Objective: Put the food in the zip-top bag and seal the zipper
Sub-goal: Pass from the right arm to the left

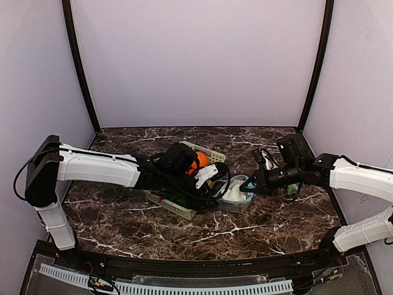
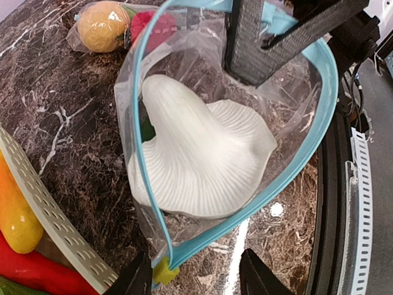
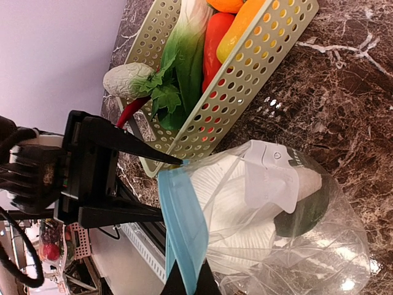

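The clear zip-top bag [image 1: 236, 195] lies at mid-table with its blue zipper rim [image 2: 307, 153] held wide open. Inside are a white ribbed toy food [image 2: 202, 160] and a dark green piece [image 3: 307, 212]. My right gripper [image 3: 187, 284] is shut on the far rim; its fingers [image 2: 252, 43] show in the left wrist view. My left gripper [image 2: 196, 279] is open and straddles the near end of the rim, with the yellow slider [image 2: 163, 270] against its left finger. More food fills the pale green basket [image 3: 258, 67]: leafy greens [image 3: 184, 61], a radish [image 3: 126, 80] and a red chilli [image 2: 37, 270].
A second small bag [image 2: 80, 40] holding a peach-coloured fruit [image 2: 101, 24] and a red piece [image 2: 153, 27] lies beyond the open bag. The basket [image 1: 178, 208] sits under my left arm, with an orange [image 1: 200, 161] in it. Dark marble table [image 1: 123, 215]; black front rail [image 2: 334, 203].
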{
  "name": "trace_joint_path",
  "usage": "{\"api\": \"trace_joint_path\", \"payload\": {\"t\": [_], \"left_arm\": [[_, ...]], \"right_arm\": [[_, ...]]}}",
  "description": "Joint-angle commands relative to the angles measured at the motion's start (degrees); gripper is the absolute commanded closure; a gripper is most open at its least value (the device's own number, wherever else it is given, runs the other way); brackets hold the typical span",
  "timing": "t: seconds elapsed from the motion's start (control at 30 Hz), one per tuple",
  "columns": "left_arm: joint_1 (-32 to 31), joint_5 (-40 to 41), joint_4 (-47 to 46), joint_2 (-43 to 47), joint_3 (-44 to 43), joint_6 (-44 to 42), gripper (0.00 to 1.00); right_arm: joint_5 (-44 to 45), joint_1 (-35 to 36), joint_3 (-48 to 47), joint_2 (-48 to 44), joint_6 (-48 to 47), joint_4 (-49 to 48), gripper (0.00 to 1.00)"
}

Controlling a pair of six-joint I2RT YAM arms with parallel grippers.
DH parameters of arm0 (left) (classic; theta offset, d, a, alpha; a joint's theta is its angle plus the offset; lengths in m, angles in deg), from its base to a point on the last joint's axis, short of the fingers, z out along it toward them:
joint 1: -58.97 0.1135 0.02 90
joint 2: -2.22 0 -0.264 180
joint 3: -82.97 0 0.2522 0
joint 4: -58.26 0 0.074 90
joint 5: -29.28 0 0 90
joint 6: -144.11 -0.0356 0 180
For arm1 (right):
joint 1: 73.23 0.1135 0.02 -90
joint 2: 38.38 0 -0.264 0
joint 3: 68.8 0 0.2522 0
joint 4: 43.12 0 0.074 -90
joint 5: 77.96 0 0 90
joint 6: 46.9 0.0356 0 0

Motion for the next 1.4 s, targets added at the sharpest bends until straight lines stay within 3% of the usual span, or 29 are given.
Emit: {"api": "trace_joint_path", "payload": {"t": [0.0,0.23,0.47,0.53,0.57,0.67,0.8,0.93,1.1,1.2,1.27,1.37], "left_arm": [[-0.58,2.77,4.00,-1.07,-0.94,-2.81,0.52],[-1.00,4.63,3.68,-2.06,-0.83,-3.26,0.61],[-1.23,5.18,2.38,-2.56,-1.68,-3.97,0.62],[-1.24,4.83,2.42,-2.75,-2.10,-4.19,0.68],[-1.35,4.66,2.57,-2.75,-2.38,-4.49,0.78],[-1.99,5.18,3.37,-1.66,-2.69,-5.51,0.97],[-3.13,6.34,7.38,0.90,-4.04,-6.69,0.99],[-4.65,6.26,16.42,2.09,-8.50,-7.27,0.99],[-6.38,4.38,28.07,-0.32,-15.40,-5.83,0.99],[-6.53,3.65,31.93,-2.40,-19.61,-3.93,0.99],[-6.51,3.11,33.65,-3.04,-20.97,-3.11,0.99],[-6.46,1.96,34.68,-3.44,-21.58,-2.92,0.99]], "right_arm": [[-0.34,-0.65,-1.49,-1.30,-0.56,-0.12,1.00],[-0.51,-0.76,-1.27,-1.28,-0.66,-0.03,1.00],[-0.69,-0.84,-1.17,-1.41,-0.65,-0.04,1.00],[-0.56,-0.84,-1.17,-1.49,-0.65,0.04,1.00],[-0.48,-0.84,-1.14,-1.50,-0.73,0.16,1.00],[0.74,-0.96,-1.37,-1.66,-1.27,1.47,1.00],[5.23,-1.01,-3.99,-1.70,-4.51,7.97,1.00],[16.30,-1.01,-10.17,-0.39,-9.48,19.90,1.00],[25.47,-0.86,-14.91,2.66,-13.68,28.12,0.90],[28.17,-0.46,-16.36,4.74,-14.95,30.69,0.78],[28.29,-0.30,-16.51,5.04,-15.57,31.04,0.68],[24.01,0.03,-15.47,3.78,-17.30,27.92,0.42]]}}
